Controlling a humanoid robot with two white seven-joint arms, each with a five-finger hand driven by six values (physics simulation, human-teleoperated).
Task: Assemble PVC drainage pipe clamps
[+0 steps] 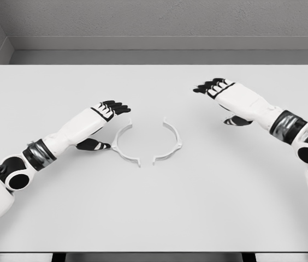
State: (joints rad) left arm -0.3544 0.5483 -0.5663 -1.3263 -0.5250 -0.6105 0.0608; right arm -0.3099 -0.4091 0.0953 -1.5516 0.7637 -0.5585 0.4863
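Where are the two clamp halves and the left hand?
left clamp half [119,143], head view, middle of its white arc.
right clamp half [175,143], head view, outer curve of its arc.
left hand [106,113], head view, back of the hand.

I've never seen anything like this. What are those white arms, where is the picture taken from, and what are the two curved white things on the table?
You are looking through a camera on a humanoid robot's head, down at a pale table. It is a computer simulation, not a photograph. The two white arms are the robot's own. Its left hand comes in from the picture's left, and its right hand from the right. Each has five dark-tipped fingers, held out loosely. Neither holds anything.

Between them lie two thin white half rings, the left clamp half and the right clamp half. Their open sides face each other with a gap between, so they are not yet joined. The left hand is right beside its half.
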